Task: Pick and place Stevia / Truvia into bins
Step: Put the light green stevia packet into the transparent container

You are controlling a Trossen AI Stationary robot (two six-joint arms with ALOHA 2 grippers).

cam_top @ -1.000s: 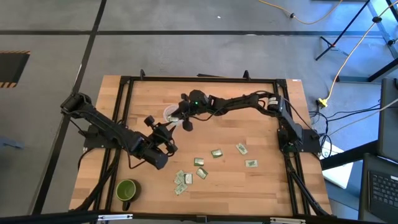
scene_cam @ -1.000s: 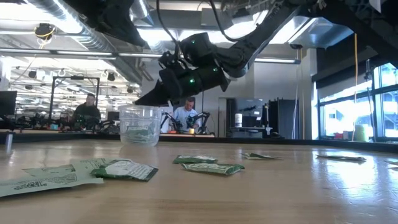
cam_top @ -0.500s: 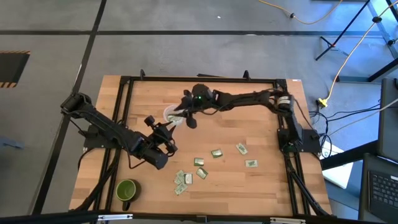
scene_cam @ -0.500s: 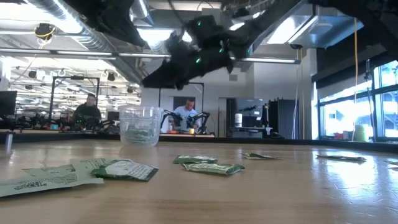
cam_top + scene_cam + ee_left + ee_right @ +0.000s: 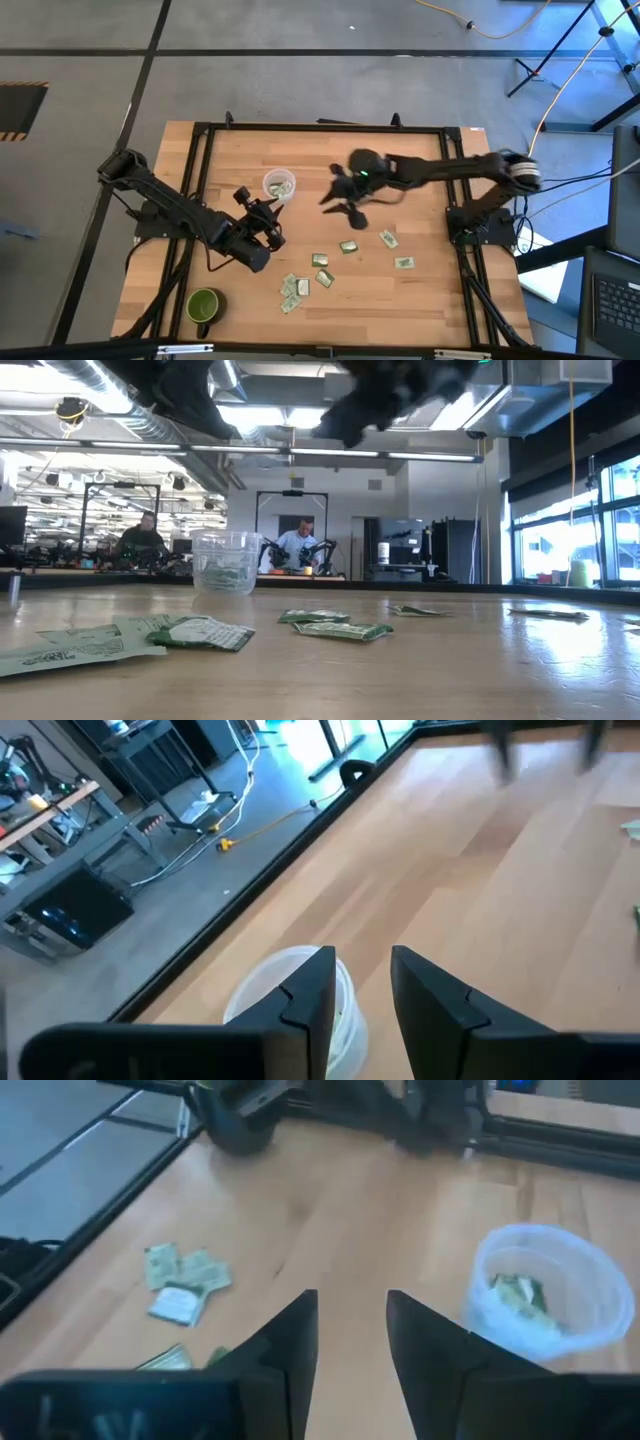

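The clear plastic cup point(image 5: 279, 185) stands on the far-left part of the table, with green and white sachets inside point(image 5: 517, 1295); the low view shows the cup point(image 5: 225, 560) upright. Several sachets lie flat on the near half: one sachet point(image 5: 348, 246), another sachet point(image 5: 388, 239), and a cluster of sachets point(image 5: 296, 289). My right gripper point(image 5: 342, 203) hangs open and empty in the air to the right of the cup, above bare wood point(image 5: 352, 1340). My left gripper point(image 5: 268, 207) waits open just on the near side of the cup point(image 5: 362, 995).
A green mug point(image 5: 204, 305) stands near the table's near-left corner. A black frame point(image 5: 320, 128) runs around the tabletop. People sit at benches in the room beyond the table point(image 5: 298, 548). Bare wood lies between the cup and the sachets.
My right gripper has swung away from above the cup toward the table's right and near side, rising out of the low view's middle to its top edge. The cup and the sachets on the table have stayed put.
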